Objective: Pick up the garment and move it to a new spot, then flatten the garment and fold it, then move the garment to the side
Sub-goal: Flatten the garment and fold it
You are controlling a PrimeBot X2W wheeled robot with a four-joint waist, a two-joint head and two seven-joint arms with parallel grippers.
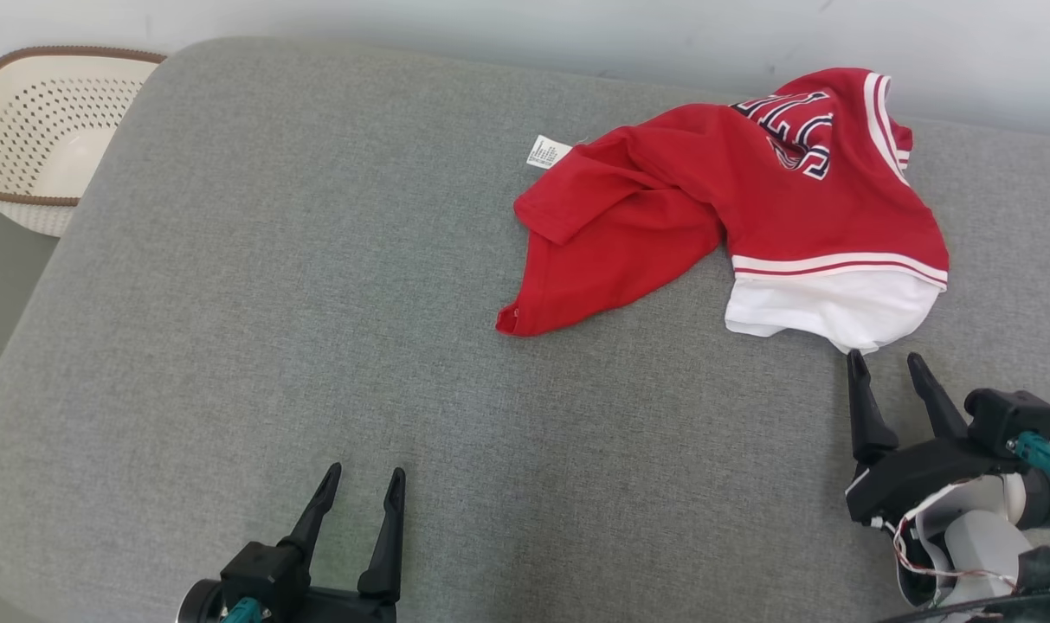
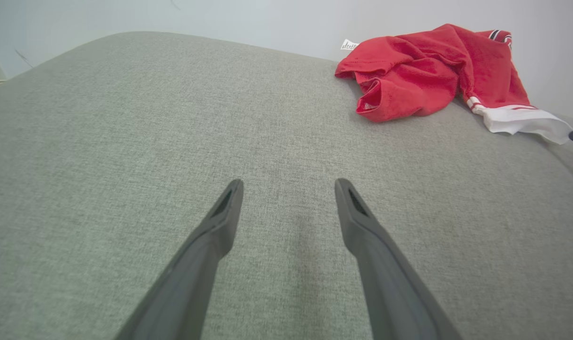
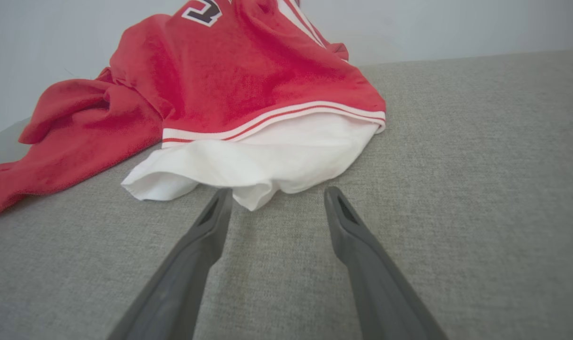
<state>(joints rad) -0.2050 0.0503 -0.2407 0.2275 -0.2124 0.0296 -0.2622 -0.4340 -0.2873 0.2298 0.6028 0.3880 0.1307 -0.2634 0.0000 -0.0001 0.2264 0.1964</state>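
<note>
I see the grey cushion [image 1: 317,303], with the red-and-white garment [image 1: 732,199] crumpled at its far right. A pale basket [image 1: 40,130] sits beyond its far left corner. My right gripper [image 1: 884,356], its 2 fingers apart, points at the white hem just beside it. My left gripper [image 1: 364,472], also spread, is well apart from the garment.

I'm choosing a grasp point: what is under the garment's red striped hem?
A white layer pokes out from under the hem of the garment, lying on the grey cushion. How far it runs beneath the red cloth is covered.
</note>
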